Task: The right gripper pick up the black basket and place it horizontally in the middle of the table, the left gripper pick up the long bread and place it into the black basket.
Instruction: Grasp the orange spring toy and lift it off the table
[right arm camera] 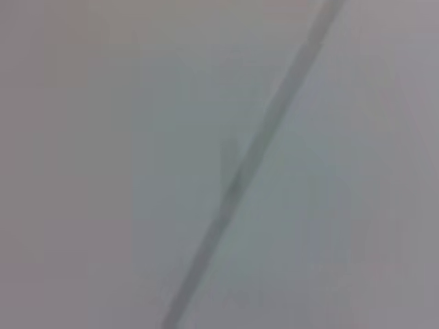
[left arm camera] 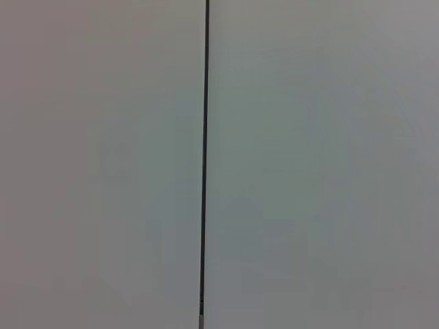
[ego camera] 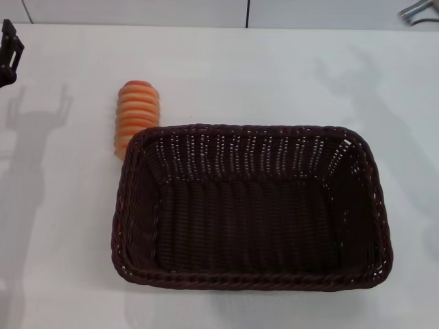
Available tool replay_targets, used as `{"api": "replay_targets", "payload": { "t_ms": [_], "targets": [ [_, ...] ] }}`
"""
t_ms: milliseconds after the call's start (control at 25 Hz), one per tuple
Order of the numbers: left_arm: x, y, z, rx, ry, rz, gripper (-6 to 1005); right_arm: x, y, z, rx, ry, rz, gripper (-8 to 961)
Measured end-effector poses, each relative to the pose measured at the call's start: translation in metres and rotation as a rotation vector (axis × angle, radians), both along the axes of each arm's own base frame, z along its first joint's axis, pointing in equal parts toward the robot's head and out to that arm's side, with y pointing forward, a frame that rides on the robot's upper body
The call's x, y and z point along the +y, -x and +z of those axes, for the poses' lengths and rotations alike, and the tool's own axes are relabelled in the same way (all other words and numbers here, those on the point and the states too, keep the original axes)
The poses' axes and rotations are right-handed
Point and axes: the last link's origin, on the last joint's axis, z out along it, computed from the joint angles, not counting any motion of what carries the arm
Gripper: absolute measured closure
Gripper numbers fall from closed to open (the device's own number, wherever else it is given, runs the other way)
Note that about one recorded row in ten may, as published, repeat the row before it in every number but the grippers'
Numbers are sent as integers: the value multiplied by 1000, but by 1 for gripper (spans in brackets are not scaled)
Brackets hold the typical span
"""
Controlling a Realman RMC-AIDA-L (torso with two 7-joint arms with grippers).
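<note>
The black basket (ego camera: 250,279) sits in the middle of the white table (ego camera: 260,75) in the head view, long side across, and is empty. The long bread (ego camera: 136,112), striped side up, lies on the table just past the basket's far left corner, and its near end meets the rim. A part of my left gripper (ego camera: 8,51) shows at the far left edge, well apart from the bread. A small part of my right gripper (ego camera: 418,9) shows at the top right corner, far from the basket. Neither wrist view shows the basket, the bread or a gripper.
Both wrist views show only a plain pale surface crossed by a thin dark seam (left arm camera: 204,164), which is blurred in the right wrist view (right arm camera: 247,171). Pale wall panels (ego camera: 137,10) run behind the table's far edge.
</note>
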Motion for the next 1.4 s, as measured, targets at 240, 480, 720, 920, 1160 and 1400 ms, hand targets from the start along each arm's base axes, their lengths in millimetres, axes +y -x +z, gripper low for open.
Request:
{"api": "replay_targets", "payload": {
  "t_ms": [240,480,720,920,1160,1400],
  "targets": [
    [0,-2,2,3,-9,-12,261,-22,-27,-8,78,-140,8,125],
    [3,-14,-6,15,56,-71,263,-56,-96,-18,243,-192,-52,131],
    [20,-44,0,-20,266,-66,265,-96,-153,-27,227,-229,-176,130],
    [41,-79,5,35,475,96,267,-108,-173,-27,225,-237,-247,130],
    [63,-114,-20,158,711,286,269,-113,-182,-25,228,-248,-280,130],
    [82,-125,-47,207,904,409,271,-111,-186,-21,220,-260,-287,130]
  ]
}}
